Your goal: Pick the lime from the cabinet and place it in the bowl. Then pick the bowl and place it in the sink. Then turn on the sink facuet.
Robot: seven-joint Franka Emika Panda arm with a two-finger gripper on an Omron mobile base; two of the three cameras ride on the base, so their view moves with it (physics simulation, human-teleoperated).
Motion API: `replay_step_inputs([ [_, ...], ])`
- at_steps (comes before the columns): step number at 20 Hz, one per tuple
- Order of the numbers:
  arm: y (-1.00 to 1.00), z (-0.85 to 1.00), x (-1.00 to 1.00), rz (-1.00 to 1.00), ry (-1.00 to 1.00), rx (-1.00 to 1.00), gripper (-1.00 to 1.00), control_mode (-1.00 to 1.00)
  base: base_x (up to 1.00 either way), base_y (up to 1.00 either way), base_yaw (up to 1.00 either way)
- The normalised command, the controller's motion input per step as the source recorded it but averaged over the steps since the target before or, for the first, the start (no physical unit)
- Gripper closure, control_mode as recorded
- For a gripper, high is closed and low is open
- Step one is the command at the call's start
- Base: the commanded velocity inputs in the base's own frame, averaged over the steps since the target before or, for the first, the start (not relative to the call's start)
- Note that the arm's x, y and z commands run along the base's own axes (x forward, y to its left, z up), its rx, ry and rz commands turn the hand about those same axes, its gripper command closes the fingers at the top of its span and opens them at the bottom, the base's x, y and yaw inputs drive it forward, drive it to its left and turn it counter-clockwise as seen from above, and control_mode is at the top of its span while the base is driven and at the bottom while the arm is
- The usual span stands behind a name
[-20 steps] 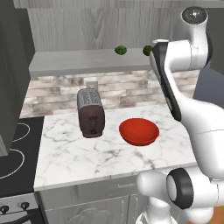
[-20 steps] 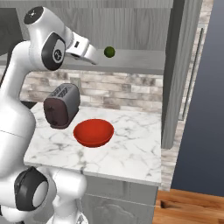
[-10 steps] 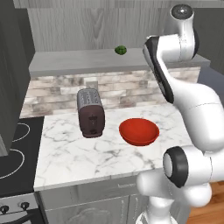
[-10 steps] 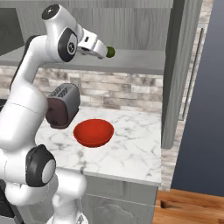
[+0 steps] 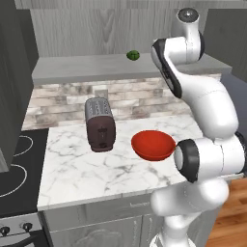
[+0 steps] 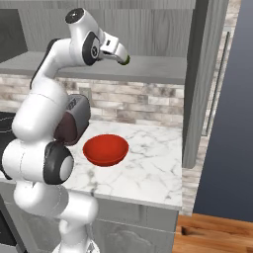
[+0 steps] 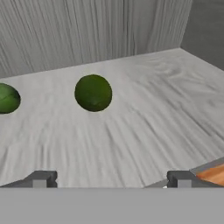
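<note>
The lime (image 7: 93,92), smooth and dark green, lies on the cabinet's grey shelf board (image 7: 148,113) ahead of my gripper (image 7: 111,179). The gripper is open, with nothing between its fingertips (image 7: 41,178). In the right base view the gripper (image 6: 122,57) reaches over the cabinet shelf (image 6: 153,70), and the lime (image 6: 127,60) peeks out just past its tip. The red bowl (image 5: 153,144) (image 6: 105,149) sits empty on the marble counter below. The sink and its faucet are out of view.
A second, ridged green fruit (image 7: 6,98) (image 5: 133,55) lies on the shelf to the lime's left. A dark toaster (image 5: 99,124) (image 6: 74,118) stands beside the bowl. A stove top (image 5: 14,164) adjoins the counter on the left, and a tall grey panel (image 6: 197,84) stands on the right.
The arm has swung round and carried the open gripper along the shelf, closer to the lime. The lime, the other fruit, the bowl and the toaster have not moved.
</note>
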Motion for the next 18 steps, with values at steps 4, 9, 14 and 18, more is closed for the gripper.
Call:
replay_step_inputs([
  [4,0.0,-0.12,0.53,0.02,0.05,0.0,-1.0,-1.0,0.0,0.0,0.0],
  [9,-0.02,-0.13,0.49,0.02,0.05,0.0,-1.0,-1.0,0.0,0.0,0.0],
  [14,-0.06,-0.1,0.46,0.02,0.05,0.0,-1.0,-1.0,0.0,0.0,0.0],
  [18,-0.13,-0.07,0.46,0.04,0.05,0.0,-1.0,-1.0,0.0,0.0,0.0],
])
